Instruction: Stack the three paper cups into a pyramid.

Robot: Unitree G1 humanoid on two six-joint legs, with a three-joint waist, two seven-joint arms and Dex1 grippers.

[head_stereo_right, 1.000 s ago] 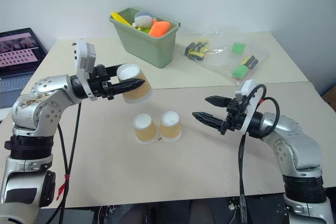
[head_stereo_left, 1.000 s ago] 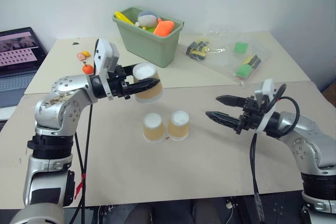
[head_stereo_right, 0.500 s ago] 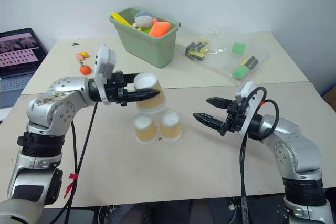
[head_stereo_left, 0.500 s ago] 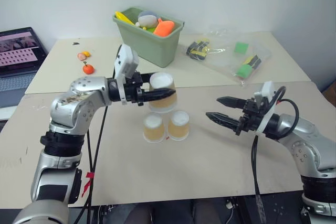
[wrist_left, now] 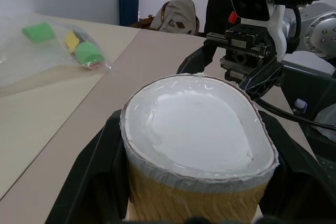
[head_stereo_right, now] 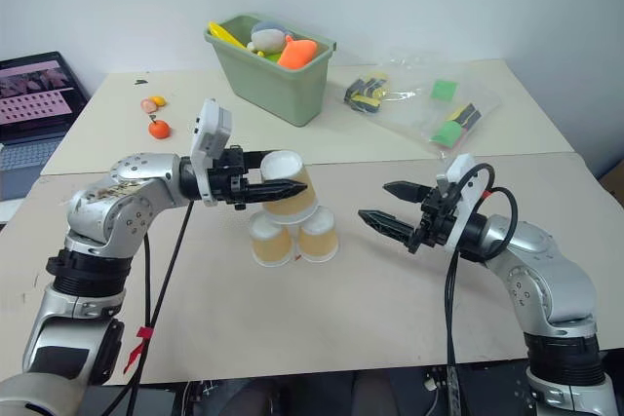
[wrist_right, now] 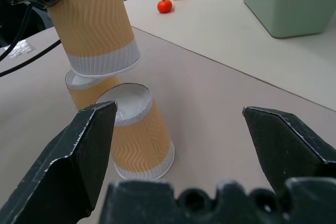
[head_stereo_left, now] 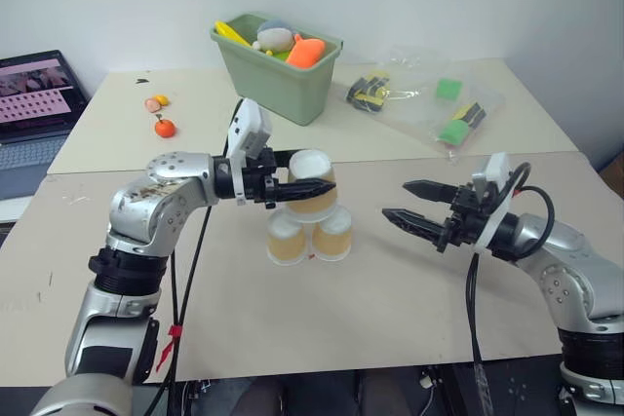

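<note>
While the left gripper is clenched on one tan-orange tapered paper cup with a white base, that held cup sits upside down, slightly tilted, right over the two other matching paper cups on the beige tabletop. Those two, the left base cup and the right base cup, stand upside down, side by side and about touching. From the right wrist view the held cup's rim looks to be resting on or just above the far cup's base; can't tell if there's contact. The right gripper hangs off to the right of the cups, level, fingers spread wide, grasping nothing, pointing toward the stack. At the back of the table: green plastic bin full of toy items, clear plastic bag with green and yellow pieces, small orange toy fruits. An open laptop sits at the far left edge.
</note>
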